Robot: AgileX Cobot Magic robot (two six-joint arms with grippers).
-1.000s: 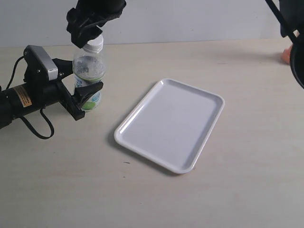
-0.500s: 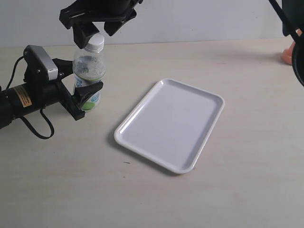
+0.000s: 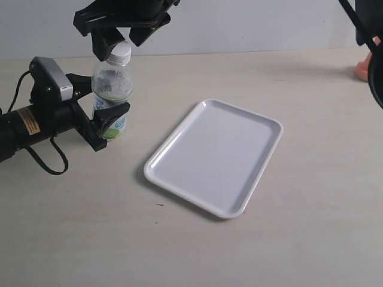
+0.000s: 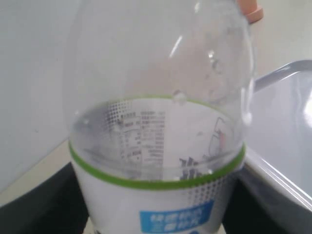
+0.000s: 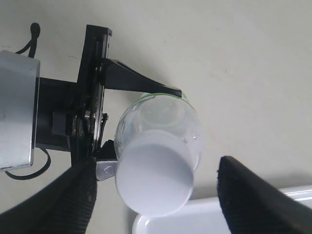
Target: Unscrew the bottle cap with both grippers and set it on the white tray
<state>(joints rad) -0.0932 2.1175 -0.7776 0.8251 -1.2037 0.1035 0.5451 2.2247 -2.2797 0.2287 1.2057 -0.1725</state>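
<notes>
The clear bottle (image 3: 111, 89) with its white, blue and green label stands upright at the table's far left. My left gripper (image 3: 106, 113) is shut on its labelled lower body; the left wrist view is filled by the bottle (image 4: 156, 146), with dark fingers (image 4: 34, 204) at both sides. The white cap (image 3: 119, 53) sits on the neck. My right gripper (image 3: 121, 40) reaches across from above and hangs open over the cap. In the right wrist view the cap (image 5: 155, 174) lies between the fingers (image 5: 73, 200), which stand apart from it. The white tray (image 3: 215, 156) lies to the bottle's right.
A pale wall runs behind the table's far edge. An orange-pink object (image 3: 361, 69) and a dark robot part (image 3: 376, 66) sit at the far right edge. The tray's corner (image 5: 219, 217) shows just under the right gripper, and its rim (image 4: 278, 161) lies close beside the bottle.
The right gripper's fingers, close on the cap a second ago, have turned. Since half a second ago nothing has shifted. Bottle and left gripper stayed still.
</notes>
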